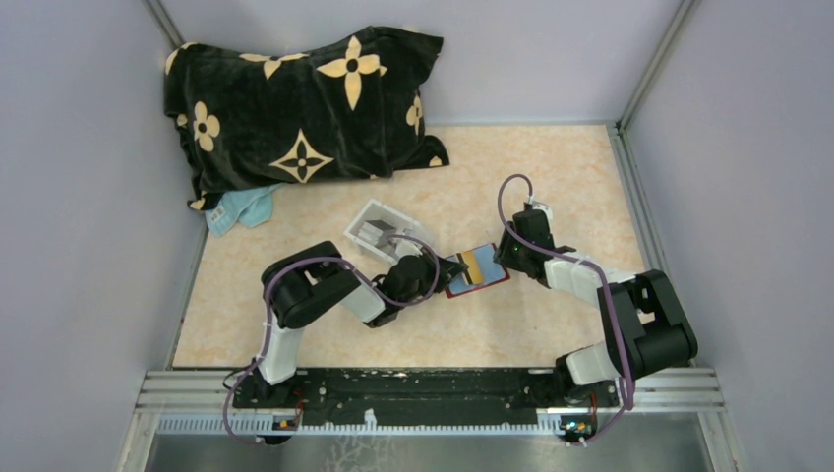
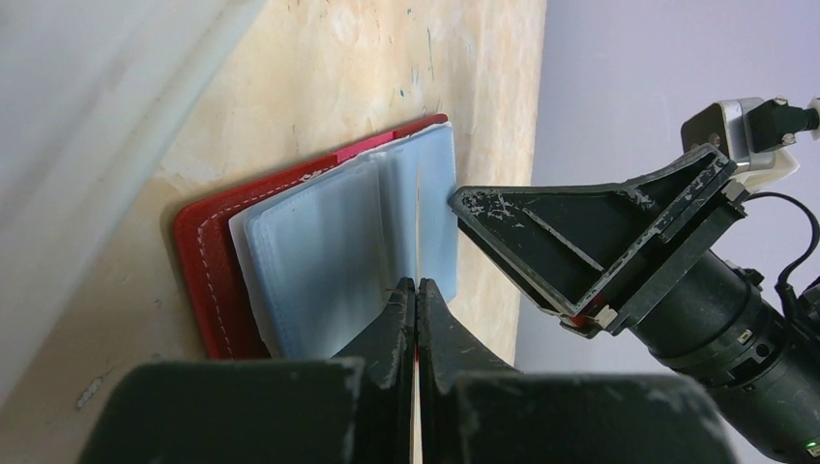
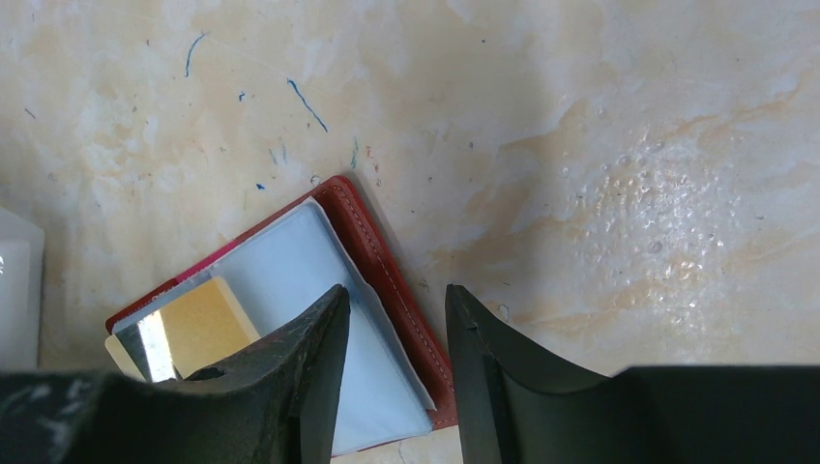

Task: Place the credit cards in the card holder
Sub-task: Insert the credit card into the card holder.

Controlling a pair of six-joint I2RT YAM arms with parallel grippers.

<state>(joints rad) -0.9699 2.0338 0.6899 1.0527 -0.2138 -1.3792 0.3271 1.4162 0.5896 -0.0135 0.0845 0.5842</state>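
Our left gripper is pinched tight on a credit card, held edge-on over the card holder. Our right gripper stands half-open and empty, astride the holder's red edge. The holder lies mid-worktop, beside a white tray.

Card holder: red edge, pale blue sleeves. Card: tan. Pillow — black with cream flower motifs. Table — beige, marbled.

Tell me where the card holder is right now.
In the top view the card holder lies open on the table near the middle, between the left gripper and the right gripper, just right of the white tray.
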